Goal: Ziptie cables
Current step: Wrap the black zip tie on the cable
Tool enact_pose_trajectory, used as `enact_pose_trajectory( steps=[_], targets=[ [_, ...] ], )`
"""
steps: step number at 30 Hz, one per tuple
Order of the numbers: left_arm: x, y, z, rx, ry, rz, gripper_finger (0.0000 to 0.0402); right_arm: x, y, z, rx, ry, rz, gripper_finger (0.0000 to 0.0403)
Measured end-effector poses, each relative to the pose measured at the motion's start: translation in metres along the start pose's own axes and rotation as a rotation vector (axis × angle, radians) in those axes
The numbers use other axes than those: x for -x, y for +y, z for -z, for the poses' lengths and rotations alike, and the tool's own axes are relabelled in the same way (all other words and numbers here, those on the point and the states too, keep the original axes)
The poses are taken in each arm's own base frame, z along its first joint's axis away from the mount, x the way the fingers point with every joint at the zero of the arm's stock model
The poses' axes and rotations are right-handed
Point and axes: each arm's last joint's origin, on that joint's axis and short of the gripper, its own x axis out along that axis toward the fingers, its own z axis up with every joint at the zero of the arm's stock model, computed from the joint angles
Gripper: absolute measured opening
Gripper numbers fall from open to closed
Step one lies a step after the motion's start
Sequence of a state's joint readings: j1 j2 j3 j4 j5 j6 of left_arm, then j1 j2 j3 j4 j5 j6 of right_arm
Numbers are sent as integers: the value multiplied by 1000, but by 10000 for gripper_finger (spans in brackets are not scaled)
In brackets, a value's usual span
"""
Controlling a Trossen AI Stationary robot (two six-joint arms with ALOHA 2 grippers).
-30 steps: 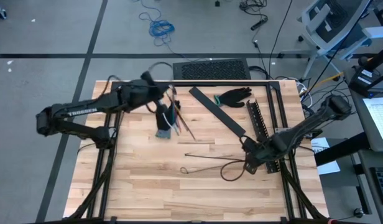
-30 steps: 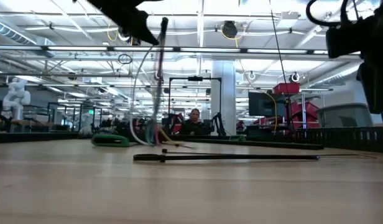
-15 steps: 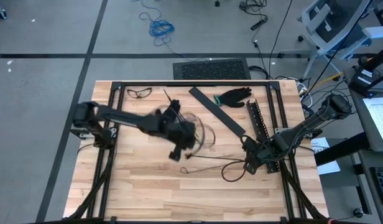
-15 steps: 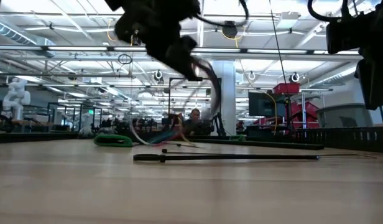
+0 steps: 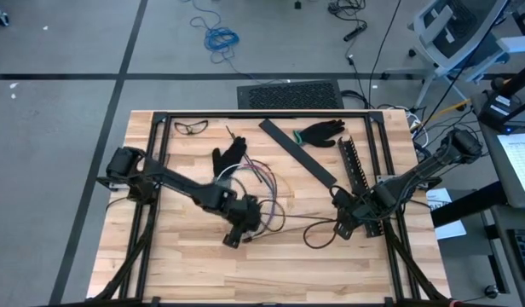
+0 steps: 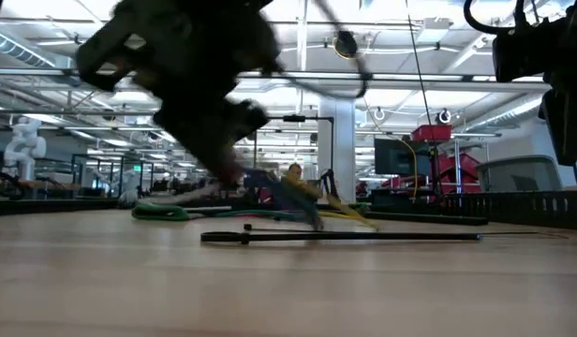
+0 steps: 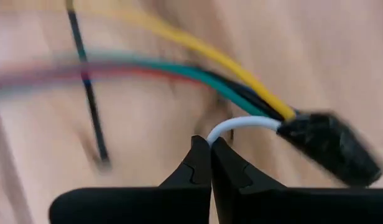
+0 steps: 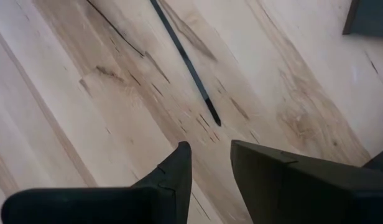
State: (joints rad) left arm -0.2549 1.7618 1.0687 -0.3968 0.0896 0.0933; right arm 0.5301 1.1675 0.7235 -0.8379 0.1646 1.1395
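The left gripper [image 7: 211, 144] is clenched on the white wire of the cables [image 5: 261, 181], low over the tabletop [image 5: 194, 256] middle (wires trailing behind it). The right gripper [image 8: 210, 155], partly parted and grasping nothing, is held near a black zip tie [image 5: 284, 217].

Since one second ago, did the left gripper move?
Yes. The left gripper went from beside the safety glasses toward the table's middle, carrying the cables.

Left gripper [image 5: 245, 223] low mid-table, seemingly on the cables [image 5: 264, 181]; right gripper [image 5: 338, 225] apart.
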Motion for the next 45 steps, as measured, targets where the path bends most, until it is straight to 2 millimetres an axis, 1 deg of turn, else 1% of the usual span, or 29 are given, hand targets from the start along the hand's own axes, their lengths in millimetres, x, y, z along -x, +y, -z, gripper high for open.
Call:
enact_pose_trajectory(
  steps=[2,3,6,8,10,13,16,18,22,24,26,29,31,34,36,38,40,42,45],
  targets=[
    [-6,-4,18,29,64,-53,0,0,0,0,-1,-3,2,105],
    [-5,-3,25,49,74,-85,0,0,0,0,-1,-10,5,105],
    [4,5,35,95,8,-227,0,0,0,-2,-4,-24,3,105],
    [9,17,39,157,-59,-311,0,0,1,-4,-10,-35,-10,105],
    [14,29,35,192,-162,-349,0,-1,2,-6,-11,-45,-27,105],
    [22,48,31,242,-244,-373,0,-1,4,-11,-29,-63,-57,105],
    [22,56,32,255,-265,-271,0,-1,4,-13,-36,-69,-65,105],
    [22,55,30,241,-290,-173,0,-1,4,-13,-36,-70,-67,105],
    [26,46,23,171,-326,-17,3,-1,6,-14,-39,-79,-88,105],
    [31,42,12,141,-370,15,13,-1,7,-14,-36,-82,-92,105],
    [36,41,5,85,-392,27,25,-1,7,-14,-13,-85,-95,105],
    [41,42,-3,-49,-413,-17,45,-1,7,-14,9,-86,-93,105],
    [45,48,-8,-92,-416,-123,58,-1,7,-14,8,-86,-93,105],
    [57,63,-17,-49,-415,-326,80,-1,7,-14,-10,-89,-91,105],
    [69,74,-25,-17,-419,-380,97,-1,7,-14,-7,-90,-90,106],
    [78,82,-29,7,-410,-361,116,-1,7,-14,-3,-91,-90,113],
    [83,87,-30,38,-393,-316,133,-1,7,-14,10,-92,-89,125],
    [85,90,-27,66,-351,-271,148,-1,7,-14,21,-93,-88,138],
    [85,90,-20,57,-260,-221,163,-1,7,-14,38,-93,-87,157]
  ],
)
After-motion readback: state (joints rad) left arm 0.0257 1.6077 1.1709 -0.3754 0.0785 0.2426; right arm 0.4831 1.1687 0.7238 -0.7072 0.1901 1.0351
